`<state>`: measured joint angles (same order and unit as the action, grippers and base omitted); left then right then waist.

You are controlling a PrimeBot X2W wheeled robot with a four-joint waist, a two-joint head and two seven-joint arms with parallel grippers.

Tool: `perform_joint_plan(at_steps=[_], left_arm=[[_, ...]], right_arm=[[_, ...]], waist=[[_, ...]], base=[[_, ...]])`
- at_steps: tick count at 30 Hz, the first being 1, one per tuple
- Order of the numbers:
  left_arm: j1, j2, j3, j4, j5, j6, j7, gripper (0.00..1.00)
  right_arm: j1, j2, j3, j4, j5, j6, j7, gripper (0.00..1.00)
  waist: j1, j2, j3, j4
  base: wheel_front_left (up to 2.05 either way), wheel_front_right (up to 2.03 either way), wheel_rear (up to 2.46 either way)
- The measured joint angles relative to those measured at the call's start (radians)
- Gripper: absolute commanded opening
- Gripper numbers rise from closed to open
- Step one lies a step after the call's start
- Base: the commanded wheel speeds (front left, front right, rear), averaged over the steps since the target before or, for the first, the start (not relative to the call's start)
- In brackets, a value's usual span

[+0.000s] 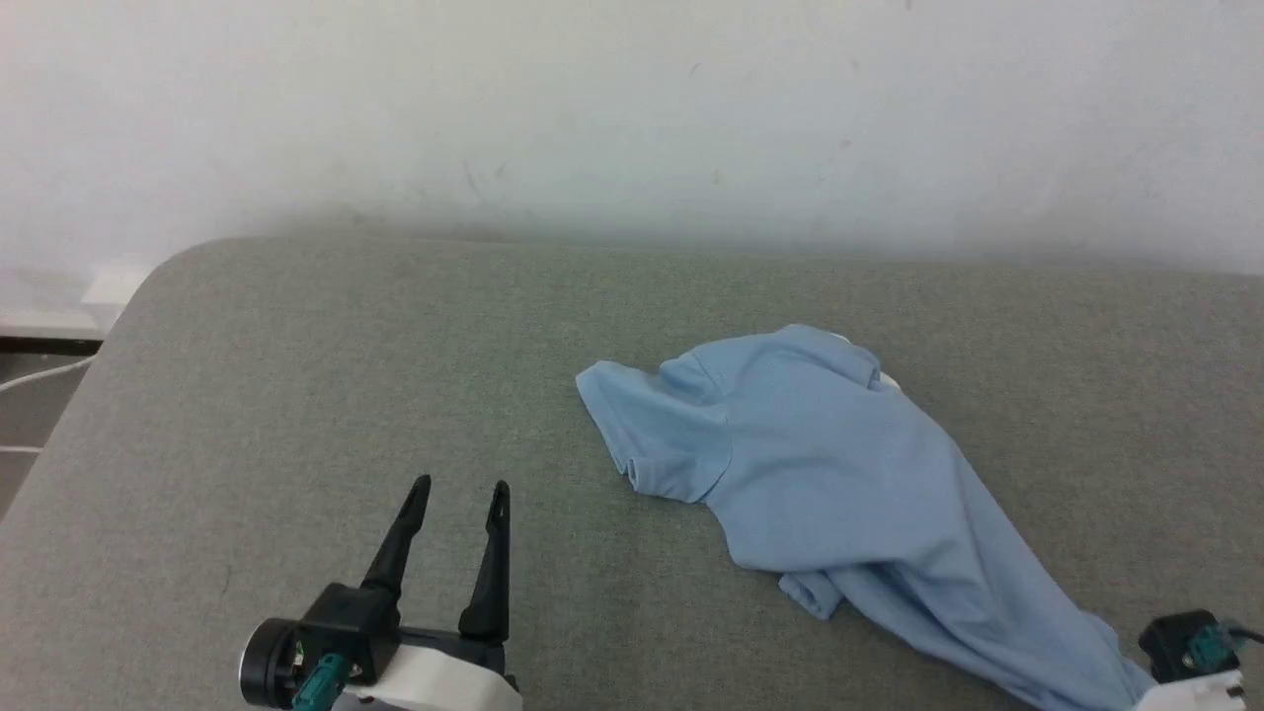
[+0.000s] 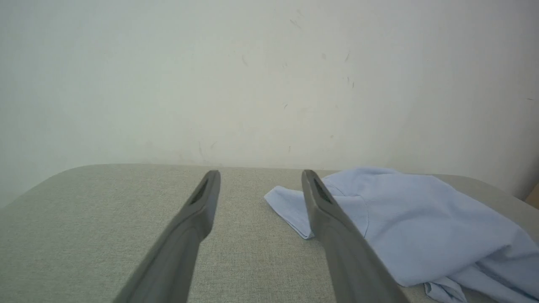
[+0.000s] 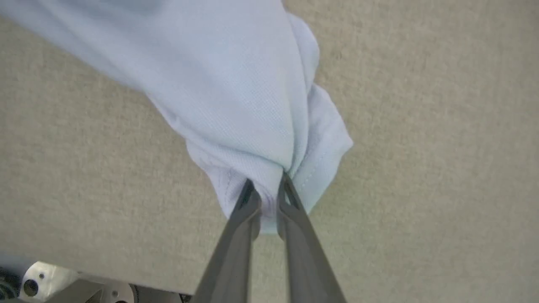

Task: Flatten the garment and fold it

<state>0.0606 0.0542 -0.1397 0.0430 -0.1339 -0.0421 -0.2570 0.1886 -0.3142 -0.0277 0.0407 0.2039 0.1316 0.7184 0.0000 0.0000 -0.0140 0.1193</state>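
The garment (image 1: 829,464), a light blue polo shirt, lies crumpled on the grey padded table (image 1: 296,375), right of centre, a sleeve spread toward the left and a bit of white collar at its far edge. Its lower part trails toward the near right corner. In the right wrist view my right gripper (image 3: 266,185) is shut on a bunched hem of the garment (image 3: 236,84). Only the right gripper's wrist body (image 1: 1190,647) appears in the head view. My left gripper (image 1: 460,486) hovers open at the lower left, well left of the shirt, with the garment (image 2: 421,227) to its right in its wrist view.
A pale wall (image 1: 632,118) rises right behind the table's far edge. The table's left corner is rounded, with a white cable and floor (image 1: 39,380) beyond it. Bare grey surface stretches across the left half of the table.
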Motion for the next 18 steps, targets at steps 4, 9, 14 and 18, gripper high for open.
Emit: perform_joint_plan(at_steps=[4, 9, 14, 18], left_arm=[[-0.003, -0.002, -0.01, -0.001, -0.007, 0.003, 0.0, 1.0], [-0.004, -0.002, -0.018, 0.003, -0.027, 0.009, 0.0, 1.0], [-0.004, -0.002, -0.016, 0.005, -0.043, 0.017, 0.0, 1.0], [-0.012, -0.002, -0.027, 0.025, -0.056, 0.017, 0.0, 1.0]], right_arm=[[0.12, 0.03, -0.063, -0.121, -0.014, 0.0, 0.101, 0.0], [0.123, 0.072, -0.053, -0.161, -0.011, 0.0, 0.05, 1.0], [0.004, 0.117, -0.021, -0.208, 0.045, 0.0, -0.132, 1.0], [-0.095, 0.124, -0.003, -0.228, 0.072, 0.001, -0.331, 1.0]], waist=[[-0.0001, 0.0, -0.011, -0.035], [0.0, 0.0, -0.016, -0.066], [0.0, 0.0, -0.015, -0.086], [0.0, 0.0, -0.008, -0.105]], base=[[0.0, 0.0, 0.0], [0.0, 0.0, 0.0], [0.0, 0.0, 0.0], [0.0, 0.0, 0.0]])
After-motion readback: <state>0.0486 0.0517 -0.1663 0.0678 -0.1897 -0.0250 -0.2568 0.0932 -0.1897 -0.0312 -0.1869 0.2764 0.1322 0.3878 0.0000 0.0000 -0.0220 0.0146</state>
